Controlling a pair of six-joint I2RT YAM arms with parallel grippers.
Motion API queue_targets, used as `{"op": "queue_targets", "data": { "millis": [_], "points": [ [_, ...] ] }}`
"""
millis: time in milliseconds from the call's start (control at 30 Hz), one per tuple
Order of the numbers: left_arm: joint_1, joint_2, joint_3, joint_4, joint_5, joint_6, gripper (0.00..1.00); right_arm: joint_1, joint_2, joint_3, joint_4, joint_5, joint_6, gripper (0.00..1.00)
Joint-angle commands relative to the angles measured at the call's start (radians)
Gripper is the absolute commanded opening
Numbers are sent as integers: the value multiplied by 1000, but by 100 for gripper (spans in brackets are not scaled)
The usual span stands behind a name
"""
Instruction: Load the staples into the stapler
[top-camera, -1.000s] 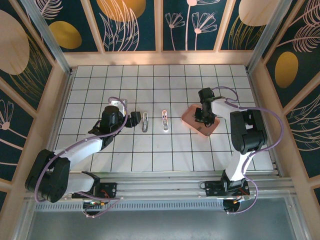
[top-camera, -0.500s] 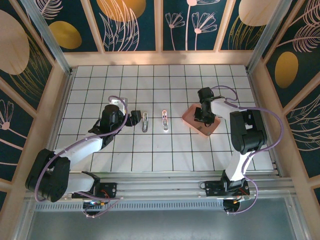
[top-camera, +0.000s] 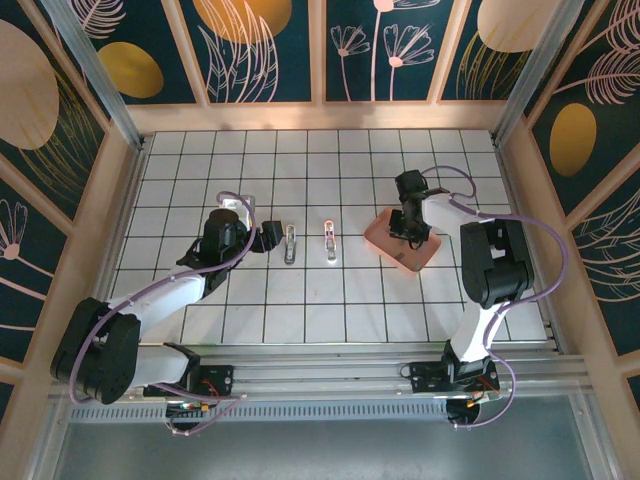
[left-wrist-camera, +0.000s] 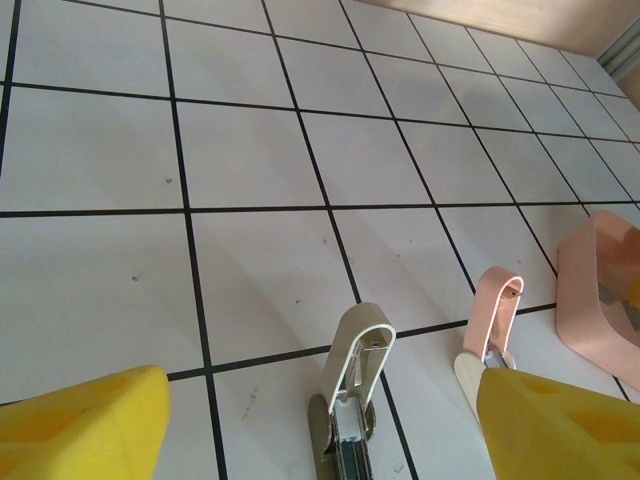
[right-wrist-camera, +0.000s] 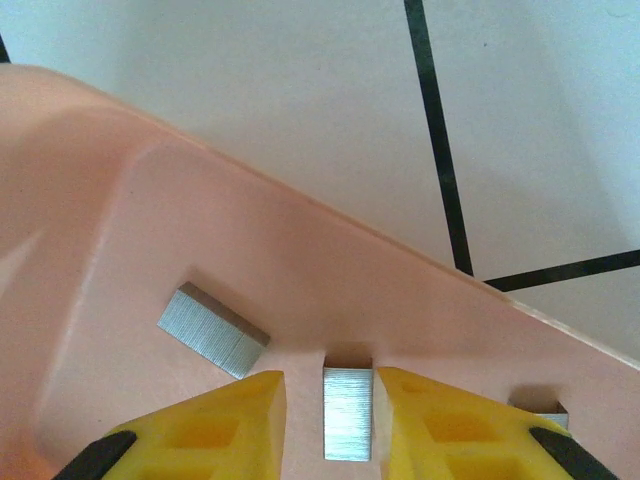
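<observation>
The whitish-grey stapler (top-camera: 290, 243) lies open on the tiles, its lid (left-wrist-camera: 357, 352) tilted up over the grey rail (left-wrist-camera: 349, 462). My left gripper (top-camera: 266, 238) hovers just left of it. In the left wrist view the left gripper (left-wrist-camera: 320, 428) is open wide, with the stapler between its yellow fingers (left-wrist-camera: 85, 425) and untouched. My right gripper (top-camera: 409, 224) reaches down into the pink tray (top-camera: 384, 232). One strip of staples (right-wrist-camera: 348, 412) lies between the right gripper's (right-wrist-camera: 330, 422) fingers; the right finger is against it and a gap shows at the left finger.
A second, pink stapler (top-camera: 330, 240) lies open to the right of the whitish one (left-wrist-camera: 493, 312). More staple strips (right-wrist-camera: 212, 331) lie in the tray, one at the right (right-wrist-camera: 546, 411). The tray wall (right-wrist-camera: 300, 250) rises just beyond the fingers. Wooden walls border the tiled floor.
The right gripper has shifted slightly toward the far side within the tray. The left arm and both staplers have stayed put.
</observation>
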Motion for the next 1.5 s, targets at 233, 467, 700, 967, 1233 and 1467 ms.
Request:
{"op": "queue_targets", "data": {
  "millis": [233, 467, 700, 967, 1233, 1467],
  "points": [
    [-4, -8, 21, -16, 8, 19, 80, 2, 49, 24, -26, 32, -11, 29],
    [-4, -8, 21, -18, 6, 19, 80, -5, 64, 6, 5, 16, -13, 24],
    [-5, -15, 17, -17, -1, 18, 80, -10, 73, -22, 38, 29, -19, 21],
    [-5, -59, -27, 20, -24, -13, 81, 5, -41, -103, 142, 41, -32, 16],
    [-4, -133, -110, 82, -45, -78, 84, 61, -252, -161, 153, 102, -49, 16],
    [-4, -170, -186, 142, -59, -161, 88, 203, -428, -217, 93, 140, -19, 16]
  ]
}}
